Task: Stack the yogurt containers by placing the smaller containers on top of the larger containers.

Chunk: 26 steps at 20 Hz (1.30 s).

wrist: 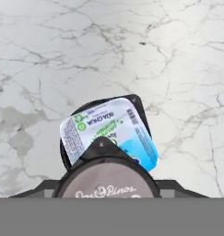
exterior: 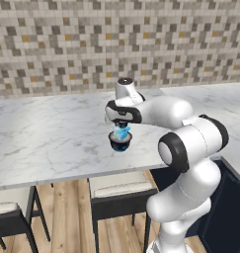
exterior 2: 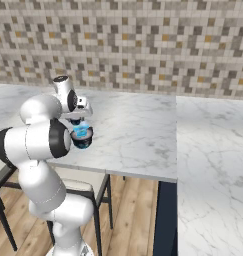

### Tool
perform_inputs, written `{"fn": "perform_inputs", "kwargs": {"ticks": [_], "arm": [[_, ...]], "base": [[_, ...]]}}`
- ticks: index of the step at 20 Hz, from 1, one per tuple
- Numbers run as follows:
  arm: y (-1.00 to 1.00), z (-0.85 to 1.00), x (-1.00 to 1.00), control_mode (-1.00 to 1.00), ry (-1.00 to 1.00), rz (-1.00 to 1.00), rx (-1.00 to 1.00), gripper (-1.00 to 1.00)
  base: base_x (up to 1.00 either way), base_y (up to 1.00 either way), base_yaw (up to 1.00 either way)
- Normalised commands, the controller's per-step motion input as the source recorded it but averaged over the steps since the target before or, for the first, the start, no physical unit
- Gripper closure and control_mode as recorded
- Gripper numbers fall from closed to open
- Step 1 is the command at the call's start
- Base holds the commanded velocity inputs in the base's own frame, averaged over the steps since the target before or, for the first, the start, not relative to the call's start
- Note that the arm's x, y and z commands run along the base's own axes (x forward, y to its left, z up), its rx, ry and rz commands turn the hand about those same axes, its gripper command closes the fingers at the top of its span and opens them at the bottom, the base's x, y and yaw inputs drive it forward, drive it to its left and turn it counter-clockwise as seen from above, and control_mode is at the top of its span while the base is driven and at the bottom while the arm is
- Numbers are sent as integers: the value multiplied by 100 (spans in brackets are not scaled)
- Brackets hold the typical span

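Observation:
On the marble counter stands the wide dark tub (exterior: 120, 144) (exterior 2: 83, 141), one of the larger containers, with a bluish base. The light-blue boxy container (exterior: 123, 132) (exterior 2: 82, 132) (wrist: 111, 126) lies on top of it, turned askew, with the tub's dark rim (wrist: 140, 102) showing behind it. My gripper (exterior: 122, 124) (exterior 2: 80, 123) (wrist: 108, 190) hangs straight above this stack, pointing down. It is shut on the tiny dark round cup (wrist: 106, 177), whose pale lid sits close to the camera and covers the near part of the blue container. Dark fingertips (wrist: 37, 191) flank the cup.
The stack stands near the counter's front edge (exterior: 67, 173). Two stools (exterior: 119, 190) (exterior: 8, 210) are tucked under that edge. A tiled wall (exterior: 92, 44) runs behind. A second counter (exterior 2: 213, 165) joins on the right, over a dark cabinet (exterior 2: 165, 220).

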Motion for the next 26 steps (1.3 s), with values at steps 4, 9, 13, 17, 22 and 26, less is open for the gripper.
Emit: {"fn": "perform_inputs", "kwargs": {"ticks": [4,9,13,17,22,26], "arm": [[0,-7,13,-100,0,0,0,100],[0,-6,9,-100,0,0,0,100],[0,-8,6,-100,0,0,0,100],[0,-5,1,-100,0,0,0,100],[0,-4,0,-100,0,0,0,100],[0,-5,0,-100,0,0,0,100]], "base": [[0,0,0],[0,0,0],[0,0,0],[0,0,0],[0,0,0],[0,0,0]]}}
